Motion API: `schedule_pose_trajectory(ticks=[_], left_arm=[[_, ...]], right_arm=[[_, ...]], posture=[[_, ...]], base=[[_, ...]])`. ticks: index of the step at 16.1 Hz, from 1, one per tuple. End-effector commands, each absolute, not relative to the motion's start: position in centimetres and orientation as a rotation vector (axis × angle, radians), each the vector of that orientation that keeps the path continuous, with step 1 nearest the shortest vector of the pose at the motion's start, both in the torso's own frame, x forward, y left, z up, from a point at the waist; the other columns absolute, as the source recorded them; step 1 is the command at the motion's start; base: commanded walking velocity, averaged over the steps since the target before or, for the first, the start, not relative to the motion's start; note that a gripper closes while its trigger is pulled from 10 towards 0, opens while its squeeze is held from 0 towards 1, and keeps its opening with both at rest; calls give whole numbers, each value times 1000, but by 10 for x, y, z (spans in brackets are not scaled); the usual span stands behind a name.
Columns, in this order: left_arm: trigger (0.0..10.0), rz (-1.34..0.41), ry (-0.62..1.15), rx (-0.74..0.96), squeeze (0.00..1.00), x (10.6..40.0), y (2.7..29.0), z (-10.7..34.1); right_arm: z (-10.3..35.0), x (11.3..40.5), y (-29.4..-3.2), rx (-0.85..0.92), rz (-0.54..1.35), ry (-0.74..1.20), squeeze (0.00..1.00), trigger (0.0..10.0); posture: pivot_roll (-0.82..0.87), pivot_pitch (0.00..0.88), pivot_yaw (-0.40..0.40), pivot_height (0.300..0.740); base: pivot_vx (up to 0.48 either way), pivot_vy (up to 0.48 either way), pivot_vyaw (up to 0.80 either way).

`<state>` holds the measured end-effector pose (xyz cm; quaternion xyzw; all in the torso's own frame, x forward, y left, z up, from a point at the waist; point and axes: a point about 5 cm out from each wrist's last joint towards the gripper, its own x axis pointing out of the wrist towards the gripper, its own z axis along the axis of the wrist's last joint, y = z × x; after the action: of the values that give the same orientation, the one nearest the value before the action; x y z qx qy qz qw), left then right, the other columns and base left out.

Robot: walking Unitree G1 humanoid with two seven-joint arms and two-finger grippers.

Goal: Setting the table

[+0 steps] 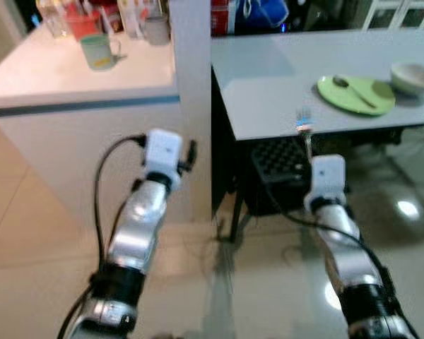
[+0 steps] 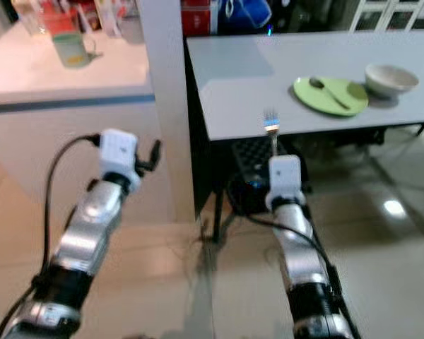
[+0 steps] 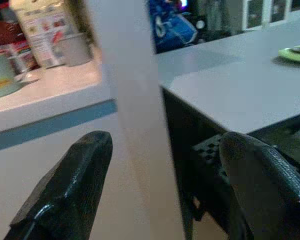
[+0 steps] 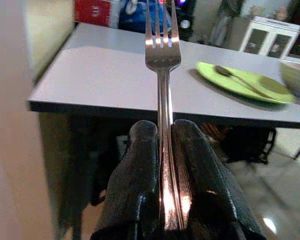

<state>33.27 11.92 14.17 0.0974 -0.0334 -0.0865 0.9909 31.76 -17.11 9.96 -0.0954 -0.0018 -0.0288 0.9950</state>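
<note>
R gripper (image 4: 162, 145) is clamping a fork (image 4: 161, 60) by the handle, tines pointing fwd, just short of the grey table's (image 1: 283, 99) near edge. To do it well: it's prob. best laying the fork flat beside the green plate (image 1: 357, 95), w/o nudging the spoon (image 1: 355, 90) lying on it or the bowl (image 1: 413, 76) next to it. R arm is reaching fwd, low. L gripper (image 3: 160, 180) is hanging open, empty, by the white counter (image 1: 78, 78) w/ a mug (image 1: 99, 51).
</note>
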Motion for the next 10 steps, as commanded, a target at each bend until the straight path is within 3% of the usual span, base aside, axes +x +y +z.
schedule_pose_trajectory(ticks=[1, 3, 10], left_arm=[[10000, -152, -58, 211, 0, 333, 125, 142], [10000, -141, -52, 213, 0, 334, 126, 141], [10000, -178, -48, 198, 0, 334, 119, 140]], right_arm=[[105, 319, -168, -181, -52, -22, 0, 0], [105, 319, -168, -181, -52, -22, 0, 0], [106, 319, -171, -183, -56, -22, 0, 0]], posture=[[-22, 0, 14, 740], [-24, 0, 14, 740], [-29, 0, 14, 740]], base=[[0, -480, 0], [0, -472, 0], [0, 0, 0]])
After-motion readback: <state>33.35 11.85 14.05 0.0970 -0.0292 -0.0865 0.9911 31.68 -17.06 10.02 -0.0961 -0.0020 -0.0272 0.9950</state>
